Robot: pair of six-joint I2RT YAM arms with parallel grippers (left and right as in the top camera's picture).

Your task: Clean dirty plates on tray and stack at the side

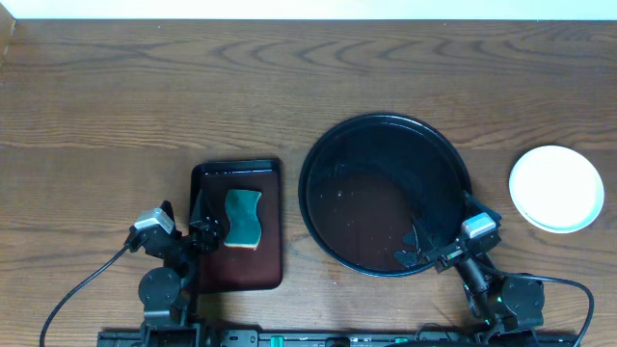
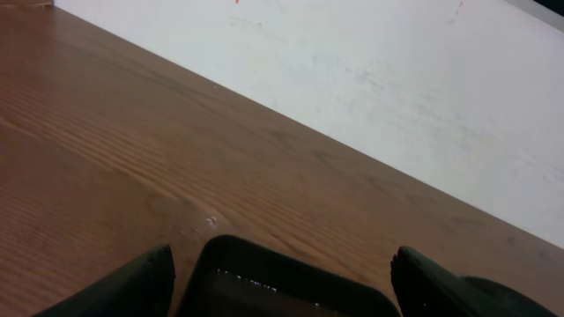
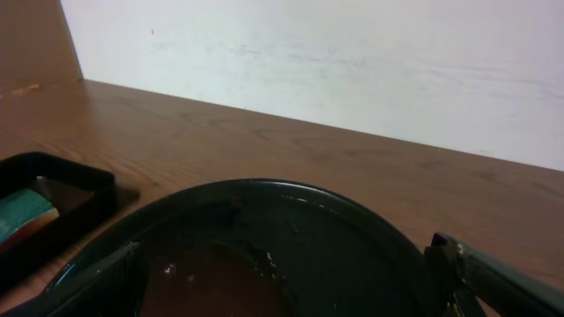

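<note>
Table: wood-grain top (image 1: 145, 96), white wall along the 12 o'clock edge.
Plates: plates (image 1: 556, 188) sat off the tray at its 3 o'clock, close to the table's right edge. Top face looked white and clean. It read as a stack, but I couldn't count it from above.
Tray: tray (image 1: 386, 164) held no plates. Floor looked wet, with a brownish film toward 6 o'clock.
Progress: my read was cleaning and stacking done, or nearly.
Right gripper: right gripper (image 1: 416, 249) hung over the tray rim at 5 o'clock, fingers spread wide, nothing between them.
Left gripper: left gripper (image 1: 201, 234) sat at the 9 o'clock side of the small tray (image 1: 265, 265), fingers spread wide, empty.
Sponge: sponge (image 1: 243, 218) lay in the small tray, just beside the left fingers.
Risk 1: the right fingers were well above the rim, but lowering them there could have hit it and tipped the tray, slopping the liquid.
Risk 2: the stack was near the edge, so any reach toward 3 o'clock could have nudged it off.
Risk 3: if the stack was short a plate, nothing here showed where it went.
Risk 4: the left arm coming down could have clipped the small tray wall and shifted the sponge.
</note>
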